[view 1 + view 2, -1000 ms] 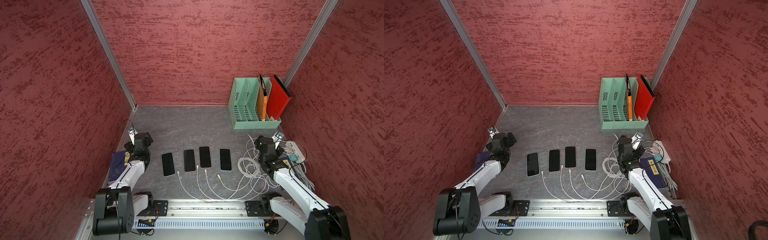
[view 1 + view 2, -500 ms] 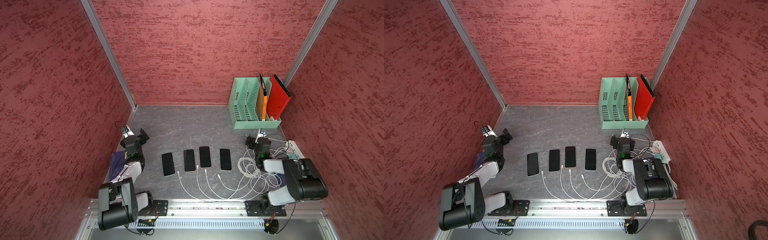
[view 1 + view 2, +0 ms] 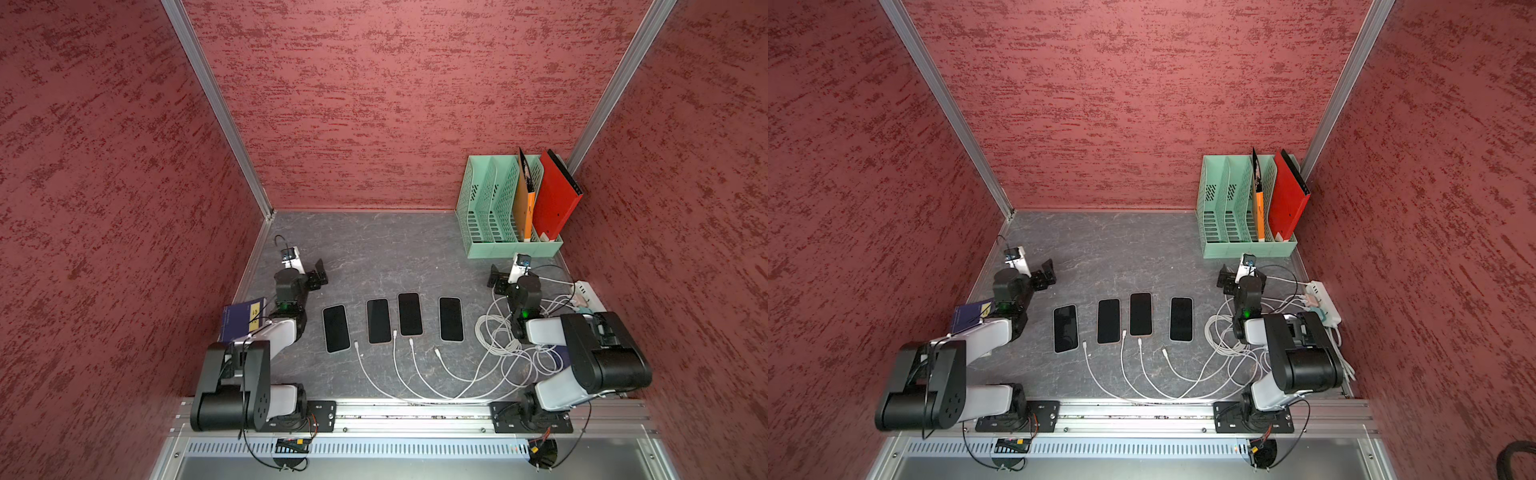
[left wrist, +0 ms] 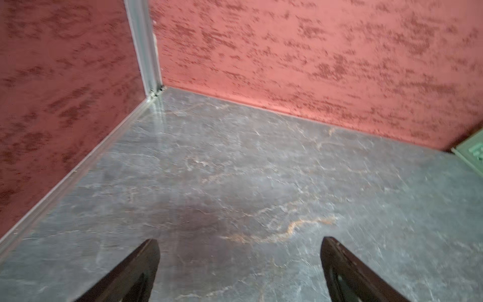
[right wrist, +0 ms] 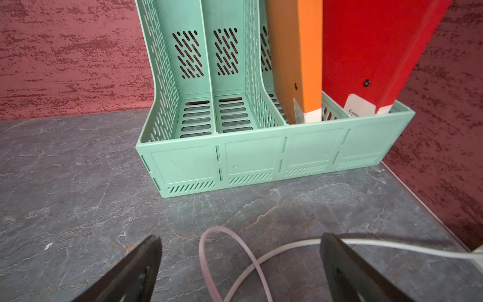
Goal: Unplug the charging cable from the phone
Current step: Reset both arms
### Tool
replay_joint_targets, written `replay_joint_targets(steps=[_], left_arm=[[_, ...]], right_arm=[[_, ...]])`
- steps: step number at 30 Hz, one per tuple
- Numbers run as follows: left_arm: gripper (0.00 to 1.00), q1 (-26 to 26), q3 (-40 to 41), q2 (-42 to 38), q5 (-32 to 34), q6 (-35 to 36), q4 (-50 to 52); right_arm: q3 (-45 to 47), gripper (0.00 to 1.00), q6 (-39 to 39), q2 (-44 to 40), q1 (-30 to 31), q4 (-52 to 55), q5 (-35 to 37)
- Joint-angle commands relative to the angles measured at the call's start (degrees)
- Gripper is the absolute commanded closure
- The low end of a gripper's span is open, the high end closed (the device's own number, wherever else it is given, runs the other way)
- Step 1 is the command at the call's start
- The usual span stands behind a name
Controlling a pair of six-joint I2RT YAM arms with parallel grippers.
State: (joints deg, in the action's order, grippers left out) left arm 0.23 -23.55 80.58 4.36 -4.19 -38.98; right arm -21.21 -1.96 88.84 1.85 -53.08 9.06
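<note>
Across the grey floor (image 3: 374,249): four phones (image 3: 336,328) and white charging cables (image 3: 394,349), unmoved. Left gripper (image 3: 320,274) and right gripper (image 3: 494,277), both spread wide, empty, moved inward, elbows now raised.

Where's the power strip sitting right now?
In both top views the white power strip lies at the table's right edge, nearer the robot than the green file rack, beside the tangled cables.
</note>
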Motion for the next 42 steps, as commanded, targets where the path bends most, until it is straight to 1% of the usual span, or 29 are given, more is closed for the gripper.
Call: replay_joint_targets(steps=[1,7,11,16,18,22,42], left_arm=[[0.0,-0.6,3.04,6.71,1.14,4.67,-14.61],[0.0,-0.82,3.24,7.01,1.44,4.74,-15.26],[0.0,-0.27,2.88,6.94,0.34,4.55,-14.46],[0.0,1.09,2.38,6.82,-3.14,4.12,-13.15],[0.0,1.28,1.93,6.82,-7.62,5.51,-12.2],[0.0,1.66,1.93,6.71,-9.08,5.69,-12.09],[0.0,1.9,1.83,6.78,-9.52,5.55,-11.91]], right_arm=[[0.42,0.01,0.94,-0.26,-0.39,-1.83,-1.01],[0.36,0.01,0.99,-0.24,-0.42,-1.72,-1.13],[0.31,0.01,0.99,-0.18,-0.4,-1.72,-1.15],[0.32,0.01,0.99,-0.23,-0.4,-1.72,-1.15],[0.31,0.02,0.98,-0.21,-0.37,-1.69,-1.15],[0.31,0.01,0.96,-0.22,-0.38,-1.72,-1.14],[0.29,0.02,0.99,-0.22,-0.38,-1.71,-1.15]])
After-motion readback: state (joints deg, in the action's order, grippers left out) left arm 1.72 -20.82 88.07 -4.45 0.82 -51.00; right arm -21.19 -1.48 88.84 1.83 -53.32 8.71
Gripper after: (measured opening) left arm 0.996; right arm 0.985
